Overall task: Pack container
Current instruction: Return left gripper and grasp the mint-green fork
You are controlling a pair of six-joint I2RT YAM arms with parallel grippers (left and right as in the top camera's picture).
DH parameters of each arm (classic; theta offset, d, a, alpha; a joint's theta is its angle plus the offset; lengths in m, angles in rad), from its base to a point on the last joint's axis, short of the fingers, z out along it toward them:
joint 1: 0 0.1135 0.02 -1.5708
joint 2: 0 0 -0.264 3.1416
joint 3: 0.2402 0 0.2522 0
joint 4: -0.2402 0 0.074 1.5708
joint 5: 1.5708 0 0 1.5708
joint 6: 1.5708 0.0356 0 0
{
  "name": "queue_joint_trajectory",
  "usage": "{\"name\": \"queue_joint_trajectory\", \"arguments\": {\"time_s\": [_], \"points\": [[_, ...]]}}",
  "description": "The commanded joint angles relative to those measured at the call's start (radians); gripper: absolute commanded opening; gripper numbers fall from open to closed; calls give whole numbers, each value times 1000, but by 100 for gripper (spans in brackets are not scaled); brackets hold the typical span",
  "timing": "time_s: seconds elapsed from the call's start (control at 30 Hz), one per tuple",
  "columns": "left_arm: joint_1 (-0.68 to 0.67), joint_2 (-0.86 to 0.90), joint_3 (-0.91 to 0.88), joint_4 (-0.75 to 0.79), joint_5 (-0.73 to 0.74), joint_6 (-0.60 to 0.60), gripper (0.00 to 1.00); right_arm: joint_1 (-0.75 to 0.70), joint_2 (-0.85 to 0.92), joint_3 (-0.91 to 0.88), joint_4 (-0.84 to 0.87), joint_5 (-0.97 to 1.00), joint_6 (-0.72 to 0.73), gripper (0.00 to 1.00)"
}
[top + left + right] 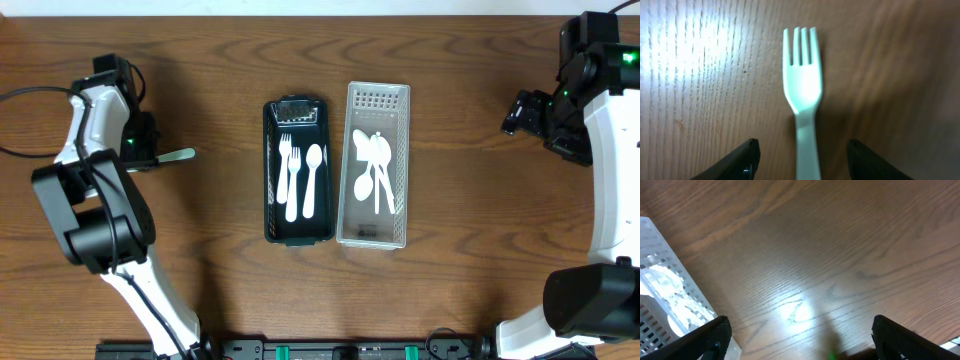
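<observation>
Sitting side by side at the middle of the table [200, 60] are two long containers, a black tray [270, 170] on the left and a white perforated basket [400, 170] just beside it on the right, their long sides nearly touching. The black tray holds three white pieces laid lengthwise: two forks [288, 170] next to each other and one spoon [313, 175] to their right. A dark, ridged item lies at the tray's far end; what it is cannot be made out. The basket holds a heap of white spoons [375, 165]. About three bowls show, but the overlap leaves the count unsure.

A third fork [180, 155] [802, 90] lies on the bare wood well to the left of the tray, tines away from it. The left gripper [158, 157] [802, 150] is partly open around the handle. Its fingers [742, 160] stand clear on either side and neither touches the plastic.

The right gripper [512, 112] [800, 330] hangs over bare wood to the right of the basket, apart from it. Its fingers [710, 337] are wide apart with nothing between them, and a corner of the basket [670, 280] shows at the left edge of its wrist view.

That makes three forks in view, two containers and two grippers.
</observation>
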Motion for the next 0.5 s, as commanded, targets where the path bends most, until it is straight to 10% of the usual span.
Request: {"name": "queue_joint_trajectory", "arguments": {"time_s": [0.0, 0.47], "points": [[5, 38, -5, -11, 10, -27, 61, -4, 5, -2, -2, -10, 20, 93], [30, 74, -5, -14, 33, -86, 61, -4, 5, -2, -21, -10, 20, 93]]}}
